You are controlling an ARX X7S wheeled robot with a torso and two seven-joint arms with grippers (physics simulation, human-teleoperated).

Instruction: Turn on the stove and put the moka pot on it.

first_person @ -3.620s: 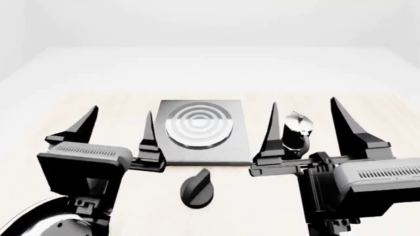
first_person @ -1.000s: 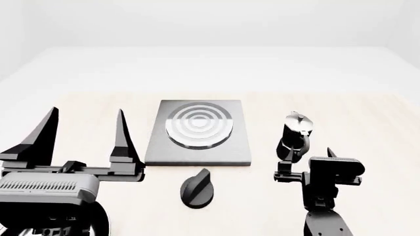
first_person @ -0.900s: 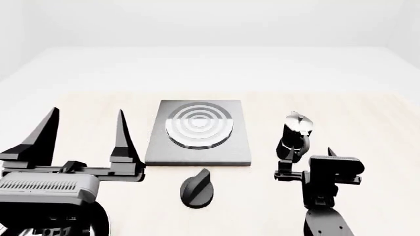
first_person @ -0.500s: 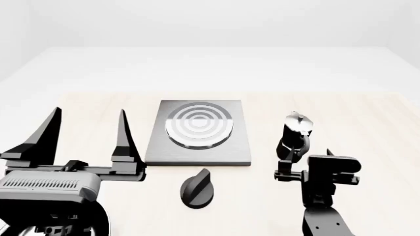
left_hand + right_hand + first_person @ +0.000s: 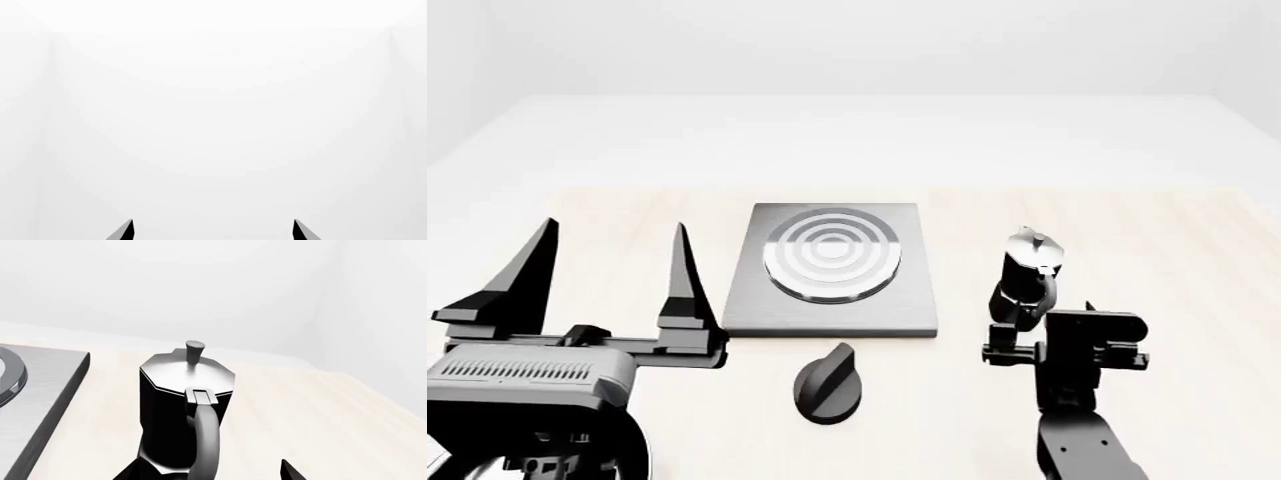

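Pot (image 5: 1030,268) stands right of the stove (image 5: 831,270); right gripper (image 5: 207,471), jaws apart, flanks its handle: next, clamp. Left gripper (image 5: 614,290) jaws apart; knob (image 5: 827,383) untouched.

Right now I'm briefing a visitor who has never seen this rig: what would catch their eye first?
Probably the stove, a dark-grey slab with bright concentric rings at the table's middle, its black knob lying on the near side. To its right stands the moka pot, off the rings, with the right gripper just in front of its handle; the left gripper gapes open.
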